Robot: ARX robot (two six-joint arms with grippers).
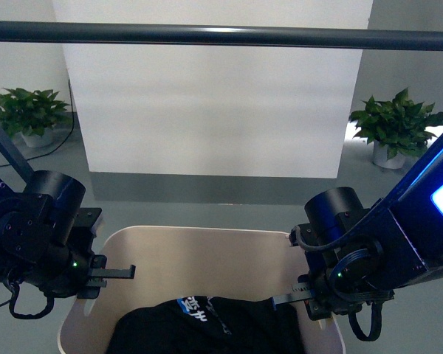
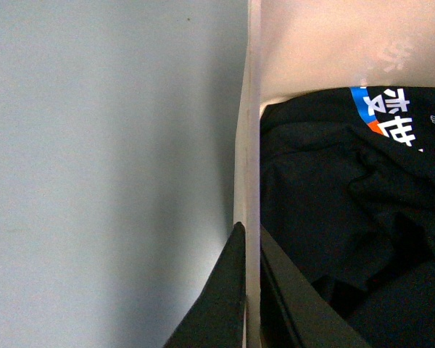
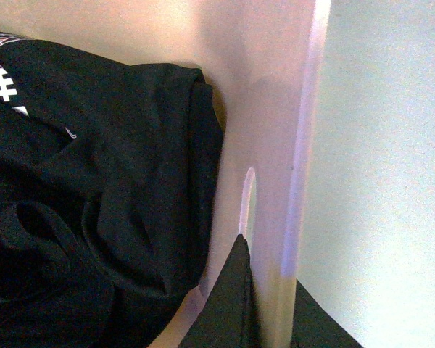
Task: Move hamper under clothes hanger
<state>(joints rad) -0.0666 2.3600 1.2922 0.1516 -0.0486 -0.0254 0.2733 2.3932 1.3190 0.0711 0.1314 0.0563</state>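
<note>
The beige hamper (image 1: 207, 247) sits low in the front view, holding a black garment with blue and white print (image 1: 207, 324). My left gripper (image 1: 107, 274) is shut on its left rim, and my right gripper (image 1: 299, 295) is shut on its right rim. The clothes hanger's dark round bar (image 1: 221, 35) runs across the top of the front view, beyond the hamper. In the left wrist view the fingers pinch the hamper wall (image 2: 248, 145). In the right wrist view the fingers clamp the wall (image 3: 297, 145) beside a slot handle (image 3: 246, 199).
A slanted rack leg (image 1: 4, 147) shows at the left. Potted plants stand at the back left (image 1: 29, 114) and back right (image 1: 395, 125). A white wall panel (image 1: 214, 110) faces me across grey floor (image 1: 229, 214).
</note>
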